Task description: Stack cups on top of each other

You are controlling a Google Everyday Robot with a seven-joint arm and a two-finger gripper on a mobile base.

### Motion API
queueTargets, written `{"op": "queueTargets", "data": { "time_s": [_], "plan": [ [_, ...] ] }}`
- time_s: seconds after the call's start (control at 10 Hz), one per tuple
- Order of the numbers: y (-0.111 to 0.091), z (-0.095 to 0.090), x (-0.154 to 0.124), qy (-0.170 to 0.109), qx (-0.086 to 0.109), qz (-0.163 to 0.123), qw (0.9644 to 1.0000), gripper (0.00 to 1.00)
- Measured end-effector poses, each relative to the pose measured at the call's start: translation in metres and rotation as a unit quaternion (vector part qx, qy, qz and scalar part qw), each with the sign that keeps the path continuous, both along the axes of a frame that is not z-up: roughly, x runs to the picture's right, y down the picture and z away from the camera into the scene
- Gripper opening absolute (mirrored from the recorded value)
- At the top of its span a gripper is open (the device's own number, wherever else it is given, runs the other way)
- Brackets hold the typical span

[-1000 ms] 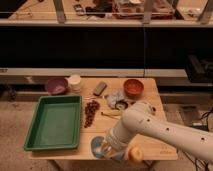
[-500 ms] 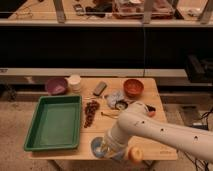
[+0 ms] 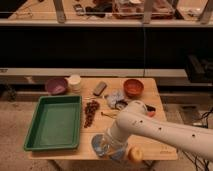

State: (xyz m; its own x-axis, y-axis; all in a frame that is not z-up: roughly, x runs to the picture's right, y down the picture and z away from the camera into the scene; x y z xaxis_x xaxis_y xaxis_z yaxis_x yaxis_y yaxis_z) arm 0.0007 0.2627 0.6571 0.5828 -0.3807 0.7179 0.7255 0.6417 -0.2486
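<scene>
The white arm (image 3: 160,127) reaches in from the right, bends low over the desk's (image 3: 155,147) front edge and ends in the pincer (image 3: 113,146), right at the light blue cup (image 3: 99,145). Whether the pincer is clenched or released cannot be told. The cream-white cup (image 3: 75,81) stands well apart at the back, beside the purple bowl (image 3: 56,85).

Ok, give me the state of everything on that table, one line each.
light blue cup: front edge, at the tool, unstacked.
cream-white cup: upright at the back, unstacked.
purple bowl: upright.
orange bowl: upright.
green tray: nothing in it.
tool: low at the light blue cup.
</scene>
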Motion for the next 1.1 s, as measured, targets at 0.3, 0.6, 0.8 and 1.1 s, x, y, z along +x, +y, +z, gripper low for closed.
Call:
{"op": "queueTargets", "data": {
  "time_s": [0.3,0.6,0.8,1.1],
  "plan": [
    [0.001,0.006,0.002,0.008,0.004,-0.005,1.0,0.0],
    [0.002,0.01,0.006,0.014,0.003,-0.002,0.9999,0.14],
    [-0.001,0.011,0.01,0.018,0.005,0.002,0.9998,0.35],
    [-0.002,0.014,0.012,0.023,0.006,0.003,0.9997,0.64]
  ]
}}
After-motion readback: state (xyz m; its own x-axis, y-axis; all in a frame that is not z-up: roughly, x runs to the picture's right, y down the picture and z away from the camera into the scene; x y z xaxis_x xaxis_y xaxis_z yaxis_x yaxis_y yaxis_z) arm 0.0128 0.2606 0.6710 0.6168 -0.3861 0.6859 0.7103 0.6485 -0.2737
